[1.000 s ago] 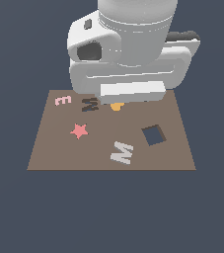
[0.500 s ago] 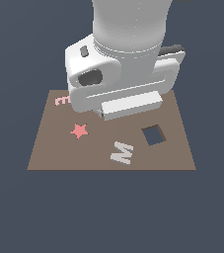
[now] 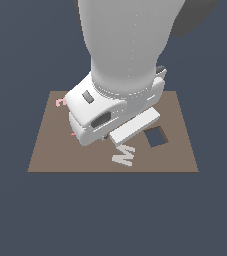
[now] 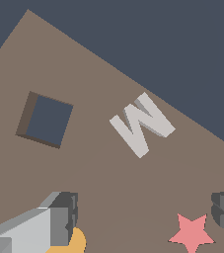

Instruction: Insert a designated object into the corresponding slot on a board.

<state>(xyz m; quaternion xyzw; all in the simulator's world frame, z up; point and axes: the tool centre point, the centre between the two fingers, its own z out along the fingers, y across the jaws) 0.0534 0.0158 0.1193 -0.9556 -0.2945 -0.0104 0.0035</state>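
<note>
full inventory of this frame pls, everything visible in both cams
board: 1, brown, flat under everything.
M block: 1, light grey, lying on the board beside the square hole, untouched.
square hole: 1, dark, cut through the board.
star: 1, pink, on the board between the fingertips in the wrist view.
E piece: 1, pink, near the far edge at the exterior view's left, mostly hidden.
orange thing: 1, partly hidden, shape unclear.
M slot: not visible.
gripper: 1, grey fingers apart, holding nothing, above the board.

Arm hides slot, most of pink E [image 3: 60, 102]; orange piece [image 4: 73, 243] cut off.
</note>
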